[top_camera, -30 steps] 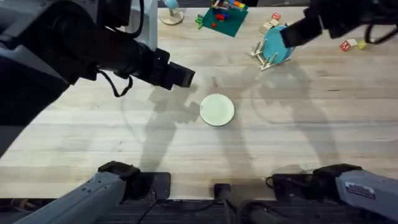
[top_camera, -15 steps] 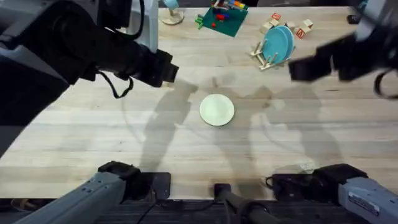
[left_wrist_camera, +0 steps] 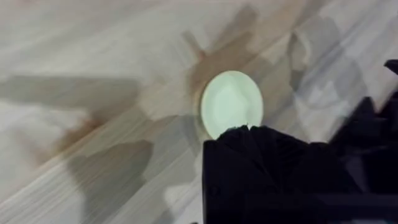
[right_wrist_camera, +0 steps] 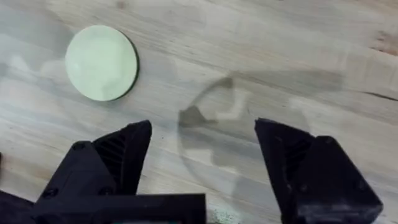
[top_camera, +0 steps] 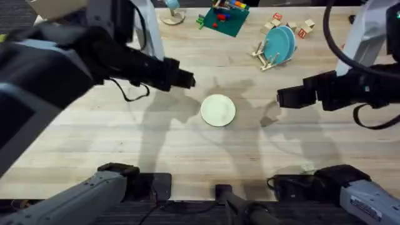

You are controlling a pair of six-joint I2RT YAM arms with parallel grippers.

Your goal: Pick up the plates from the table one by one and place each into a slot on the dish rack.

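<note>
A pale cream-yellow plate (top_camera: 218, 110) lies flat in the middle of the table (top_camera: 94, 144). A turquoise-blue plate (top_camera: 279, 44) stands on edge in a slot of the small wooden dish rack (top_camera: 265, 59) at the back right. My left gripper (top_camera: 185, 79) hovers just left of and behind the cream plate (left_wrist_camera: 231, 102), and its fingers (left_wrist_camera: 249, 149) look shut on nothing. To the right of the cream plate (right_wrist_camera: 101, 62), my right gripper (top_camera: 286, 98) is above bare wood. It (right_wrist_camera: 202, 134) is open and empty.
A green baseplate with toy bricks (top_camera: 224, 17) sits at the back centre. A small pale dish (top_camera: 172, 15) is to its left. Several small wooden blocks (top_camera: 305, 26) lie behind the rack. Bare planks stretch along the front and left.
My right arm has drawn back from the rack towards the middle of the table, leaving the turquoise plate standing in the rack. The left gripper has shifted slightly right.
</note>
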